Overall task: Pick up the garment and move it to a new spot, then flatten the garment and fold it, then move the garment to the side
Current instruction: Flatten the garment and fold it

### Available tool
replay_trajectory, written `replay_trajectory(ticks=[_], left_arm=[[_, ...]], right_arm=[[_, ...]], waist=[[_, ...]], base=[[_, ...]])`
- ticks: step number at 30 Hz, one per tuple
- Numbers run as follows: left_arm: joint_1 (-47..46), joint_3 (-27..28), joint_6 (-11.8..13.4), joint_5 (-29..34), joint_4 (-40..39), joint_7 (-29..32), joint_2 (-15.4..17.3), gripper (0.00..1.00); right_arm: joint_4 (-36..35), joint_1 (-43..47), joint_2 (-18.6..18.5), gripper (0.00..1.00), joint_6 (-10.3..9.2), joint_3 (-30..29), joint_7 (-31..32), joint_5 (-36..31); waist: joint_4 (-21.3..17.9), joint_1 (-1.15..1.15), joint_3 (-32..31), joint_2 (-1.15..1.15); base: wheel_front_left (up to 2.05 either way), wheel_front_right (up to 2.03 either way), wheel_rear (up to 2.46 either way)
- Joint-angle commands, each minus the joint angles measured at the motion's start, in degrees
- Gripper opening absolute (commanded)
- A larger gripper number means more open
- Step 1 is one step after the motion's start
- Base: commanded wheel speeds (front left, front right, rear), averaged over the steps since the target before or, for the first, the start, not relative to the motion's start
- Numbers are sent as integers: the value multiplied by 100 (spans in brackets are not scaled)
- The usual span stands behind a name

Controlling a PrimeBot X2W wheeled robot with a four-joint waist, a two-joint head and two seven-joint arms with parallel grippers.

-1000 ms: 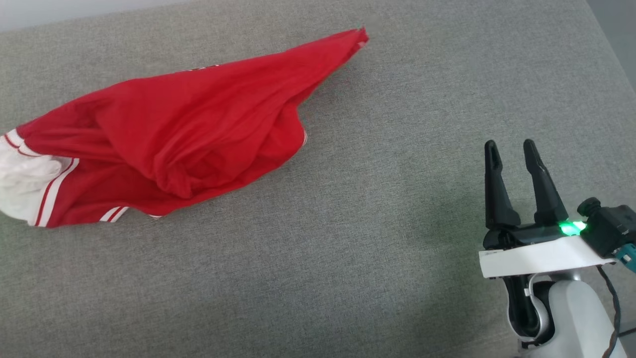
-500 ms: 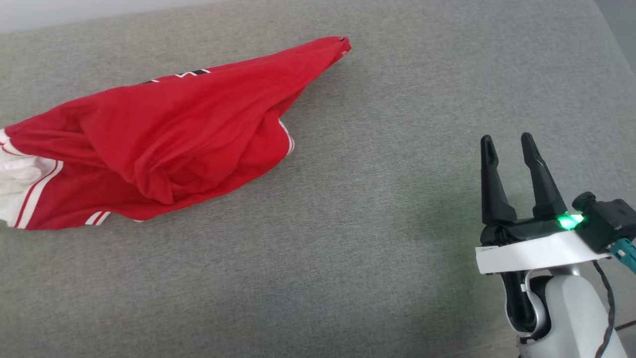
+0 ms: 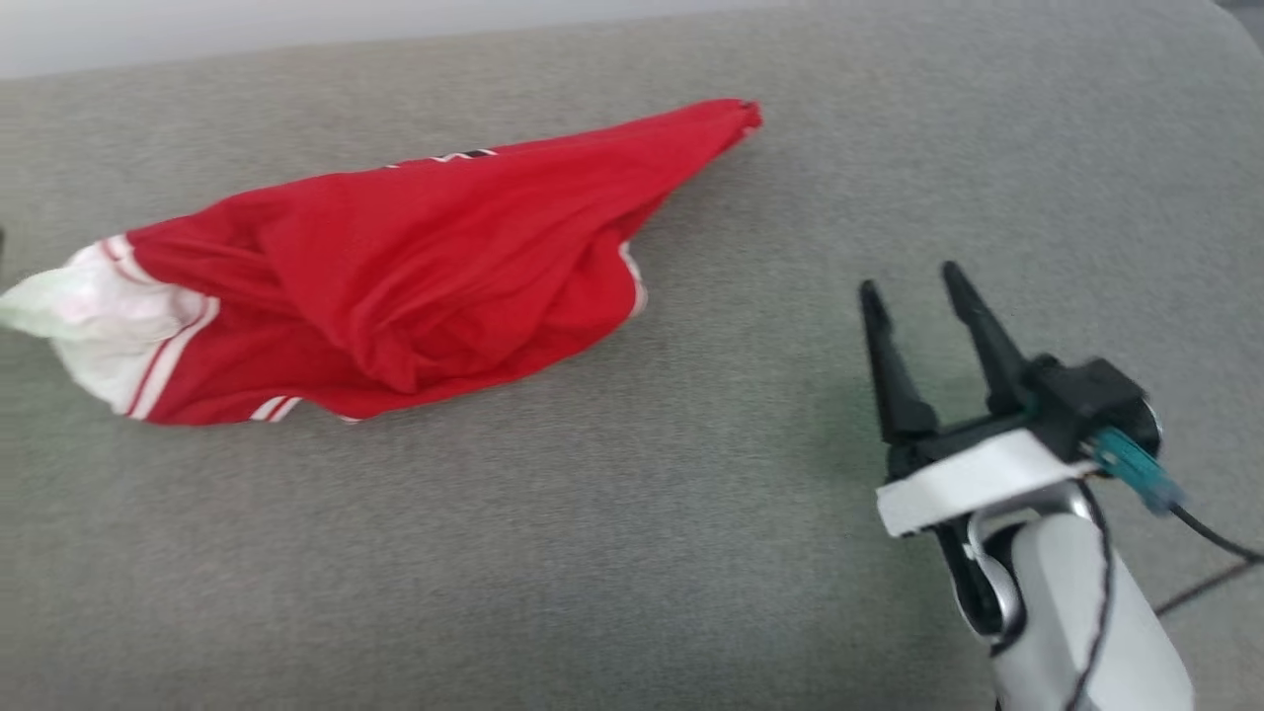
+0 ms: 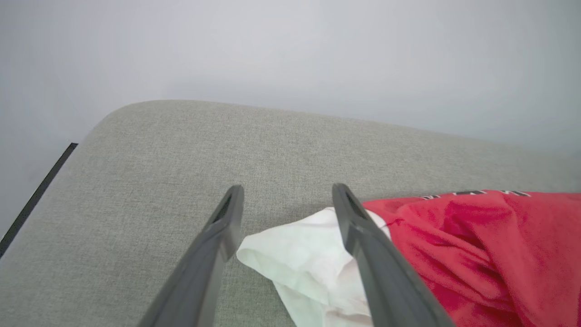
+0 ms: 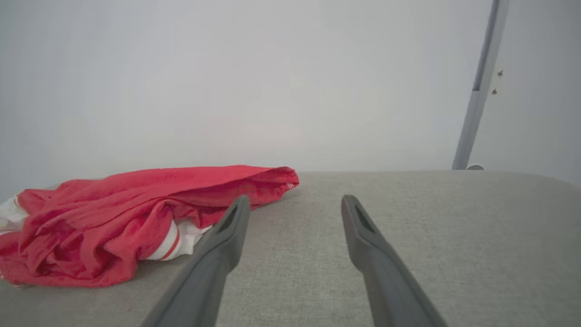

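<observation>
While the garment (image 3: 415, 286) lies crumpled on the grey cushion (image 3: 691, 573), the right gripper (image 3: 910, 278) hangs spread, empty, well off to its right; the left wrist view adds the left gripper (image 4: 287, 188), parted, white sleeve (image 4: 295, 263) between its fingers.

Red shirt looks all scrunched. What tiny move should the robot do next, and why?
Probably move the right end effector toward the shirt to start spreading it: it lies bunched and twisted, and that open end effector is apart from it.
</observation>
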Motion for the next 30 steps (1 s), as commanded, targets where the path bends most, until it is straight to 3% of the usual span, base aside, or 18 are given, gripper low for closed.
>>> replay_trajectory(ticks=[1,6,10,11,14,17,23,30], left_arm=[[115,7,12,99,-143,-172,-40,100],[198,230,12,581,-550,-493,-301,100],[539,1477,97,1571,-878,-502,-712,100],[912,2193,247,2217,-1196,-503,-932,100],[1640,3083,552,3365,-1892,-504,-1234,100],[2448,3829,658,4245,-2487,-505,-1594,100],[3548,4890,452,5252,-3288,-506,-2257,100],[4144,5644,204,5718,-3749,-506,-2762,100]], right_arm=[[140,-184,0,100,-2,72,130,-148],[612,-660,-2,100,-2,267,1063,-582],[845,-1051,-180,100,-3,307,1863,-688],[959,-1222,-396,100,-3,462,2252,-718],[1115,-1428,-612,100,-3,645,2829,-460],[1272,-1582,-896,100,-4,789,3342,-173],[1516,-1810,-1331,100,-4,750,4097,253],[1733,-1974,-1447,100,-3,432,5206,254]], waist=[[203,0,-130,0],[685,0,-313,0],[1152,0,-401,0],[1380,0,-434,0],[1681,0,-469,0],[1932,0,-476,0],[2297,0,-445,0],[2458,0,-260,0]], base=[[0,0,0],[0,0,0],[0,0,0],[0,0,0],[0,0,0],[0,0,0],[0,0,0],[0,0,0]])
